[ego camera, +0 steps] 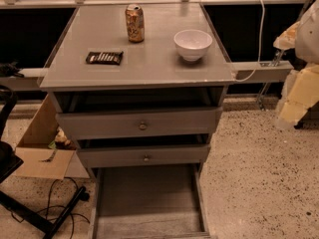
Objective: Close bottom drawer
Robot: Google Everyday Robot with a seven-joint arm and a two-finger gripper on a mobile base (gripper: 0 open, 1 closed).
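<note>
The bottom drawer of the grey cabinet is pulled far out toward me. Its long bare grey-plank interior is open to view, and its front lies at the picture's bottom edge, with the knob out of sight. The middle drawer with a small knob and the top drawer with a brass knob each stand slightly out. My gripper is in view. A pale white and yellow shape at the right edge is my gripper, well right of the cabinet.
On the cabinet top stand a drink can, a white bowl and a dark snack bar. A cardboard box lies left of the cabinet. A black stand and cables are at lower left. Speckled floor is on the right.
</note>
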